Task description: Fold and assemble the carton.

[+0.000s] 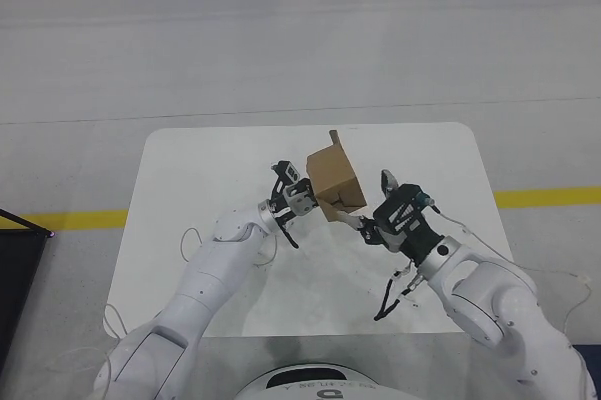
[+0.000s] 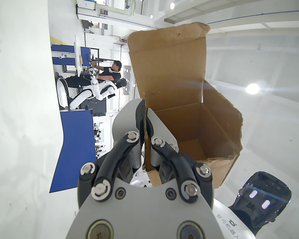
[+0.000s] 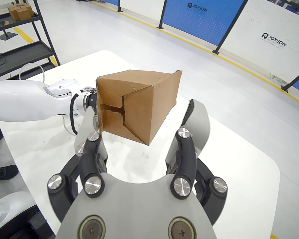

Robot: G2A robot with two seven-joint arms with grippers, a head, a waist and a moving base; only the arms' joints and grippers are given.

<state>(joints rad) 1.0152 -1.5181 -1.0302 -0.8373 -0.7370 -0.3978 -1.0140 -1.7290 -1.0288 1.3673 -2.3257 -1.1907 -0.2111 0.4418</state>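
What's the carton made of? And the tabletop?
Carton: looks like brown cardboard, matte; ragged torn edges and creased folds show it. Table: smooth white top with faint sheen, maybe laminate or painted board; can't tell which.

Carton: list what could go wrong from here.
1. The left gripper pinches the carton by one thin wall only; a push from the open right gripper could twist it loose or bend that wall.
2. The folded flaps facing the right gripper are torn and gape; pressing there may rip them further or pop them open.
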